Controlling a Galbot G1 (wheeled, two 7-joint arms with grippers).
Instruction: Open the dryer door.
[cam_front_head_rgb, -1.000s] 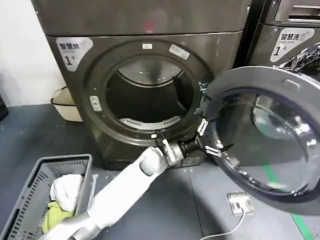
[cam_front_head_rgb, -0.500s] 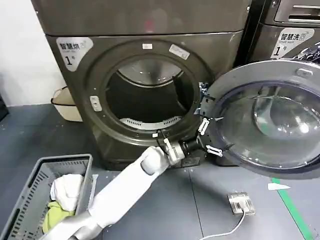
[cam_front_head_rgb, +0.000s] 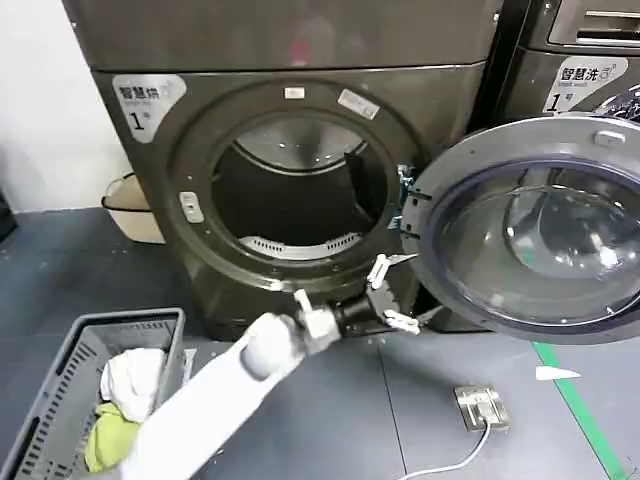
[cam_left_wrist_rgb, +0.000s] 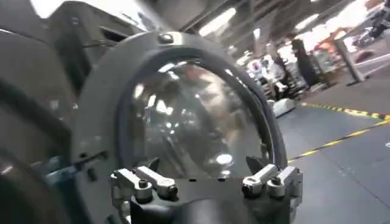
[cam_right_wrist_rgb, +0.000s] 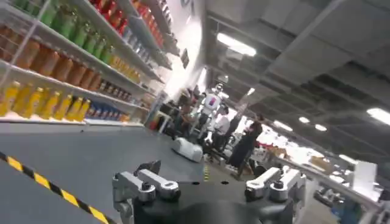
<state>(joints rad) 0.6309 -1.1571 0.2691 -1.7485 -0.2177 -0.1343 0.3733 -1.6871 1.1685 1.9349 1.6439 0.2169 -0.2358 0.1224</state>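
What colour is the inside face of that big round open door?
Grey plastic, ringing a clear bowl, on the large round dryer door; the head view shows it best.

laundry corner in a large hall | twin grey machines | laundry basket

"1" on dryer sticker, neighbour's sticker

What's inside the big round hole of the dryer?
Inside the dryer opening there is a shiny metal drum with a pale ribbed piece at its bottom. No clothes show; the deep back is too dark.
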